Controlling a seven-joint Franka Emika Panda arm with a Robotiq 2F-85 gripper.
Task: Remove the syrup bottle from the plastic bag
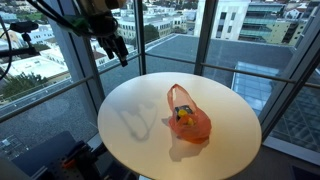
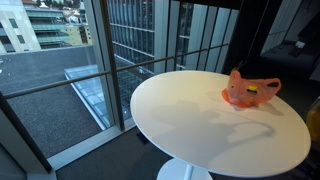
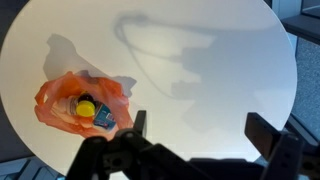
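An orange plastic bag [image 1: 188, 120] lies on the round white table [image 1: 130, 130]; it shows in both exterior views [image 2: 250, 92]. Inside it I see the syrup bottle with a yellow cap [image 3: 87, 108] beside a blue box; its yellow shows in an exterior view [image 1: 181, 113]. My gripper [image 1: 117, 48] hangs high above the table's far left side, well away from the bag. In the wrist view the gripper [image 3: 200, 125] is open and empty, with the bag [image 3: 60, 100] to its left.
The table [image 2: 200, 110] stands next to tall glass windows with dark frames [image 2: 102, 60]. The arm's shadow [image 1: 135, 122] falls on the tabletop left of the bag. The table's edge drops off on all sides.
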